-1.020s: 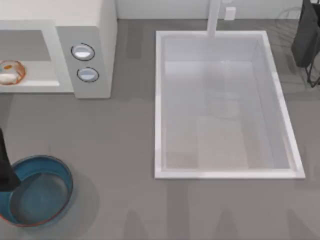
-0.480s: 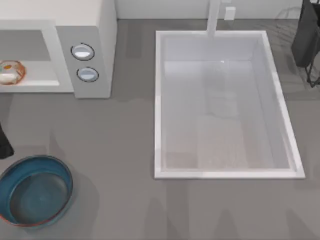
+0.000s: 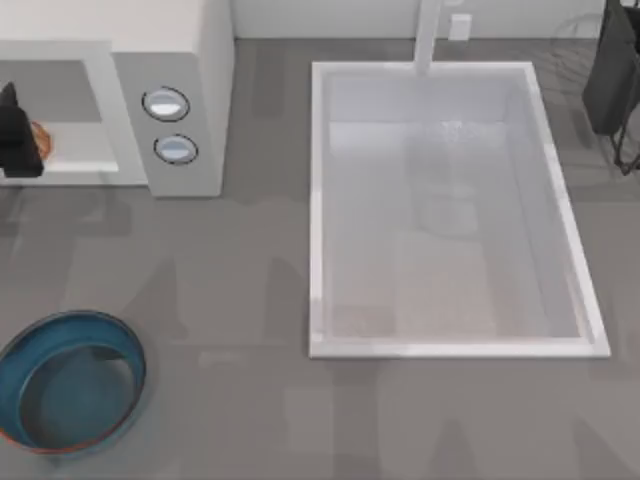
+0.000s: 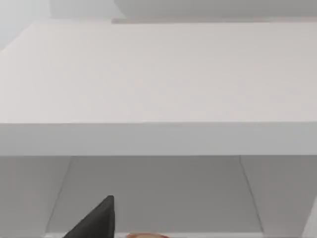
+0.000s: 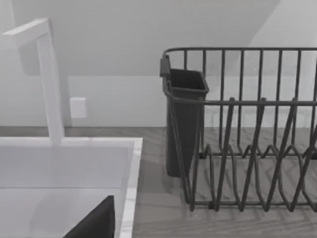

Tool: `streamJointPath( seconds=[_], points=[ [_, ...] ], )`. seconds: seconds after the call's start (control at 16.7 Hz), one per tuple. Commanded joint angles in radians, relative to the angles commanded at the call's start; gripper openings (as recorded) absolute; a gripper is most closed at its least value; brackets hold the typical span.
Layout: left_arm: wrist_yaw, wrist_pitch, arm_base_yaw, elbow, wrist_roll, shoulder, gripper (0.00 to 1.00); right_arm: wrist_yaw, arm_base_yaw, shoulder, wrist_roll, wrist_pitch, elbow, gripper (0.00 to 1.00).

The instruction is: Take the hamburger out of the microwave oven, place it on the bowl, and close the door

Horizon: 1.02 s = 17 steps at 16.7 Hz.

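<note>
The white microwave oven (image 3: 185,60) stands at the table's far left with its cavity open toward me. My left gripper (image 3: 18,140) is in front of that cavity, hiding most of the hamburger (image 3: 43,141), of which an orange sliver shows beside it. In the left wrist view one dark finger (image 4: 96,220) sits off to the side before the cavity's back wall, with the hamburger's edge (image 4: 146,235) just below. The fingers stand open with nothing between them. The teal bowl (image 3: 70,385) rests at the near left. The door is out of view. My right gripper (image 3: 610,90) is parked at the far right.
A large white sink basin (image 3: 450,210) with a faucet (image 3: 428,35) takes up the table's middle and right. A dark wire dish rack (image 5: 247,129) with a cutlery cup (image 5: 184,124) stands behind the right arm. Bare grey counter lies between microwave and bowl.
My left gripper has travelled from beside the bowl at the near left up to the front of the microwave cavity and now covers most of the hamburger. The right arm has not moved.
</note>
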Motion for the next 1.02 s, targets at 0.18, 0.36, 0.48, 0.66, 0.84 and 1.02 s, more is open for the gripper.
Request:
streamJointPath(
  seconds=[0.18,0.36,0.48,0.66,0.84,1.02],
  points=[
    [0.026,0.162,0.021,0.124,0.01,0.351,1.0,0.0,0.0,0.0,0.0,0.0,0.0,1.0],
    [0.049,0.31,0.04,0.237,0.019,0.674,1.0,0.0,0.0,0.0,0.0,0.0,0.0,1.0],
    [0.062,0.395,0.051,0.302,0.025,0.861,1.0,0.0,0.0,0.0,0.0,0.0,0.0,1.0],
    [0.078,0.495,0.064,0.378,0.031,1.076,1.0,0.0,0.0,0.0,0.0,0.0,0.0,1.0],
    [0.088,0.556,0.072,0.425,0.035,1.197,1.0,0.0,0.0,0.0,0.0,0.0,0.0,1.0],
    [0.09,0.571,0.074,0.436,0.036,1.225,1.0,0.0,0.0,0.0,0.0,0.0,0.0,1.0]
  ],
)
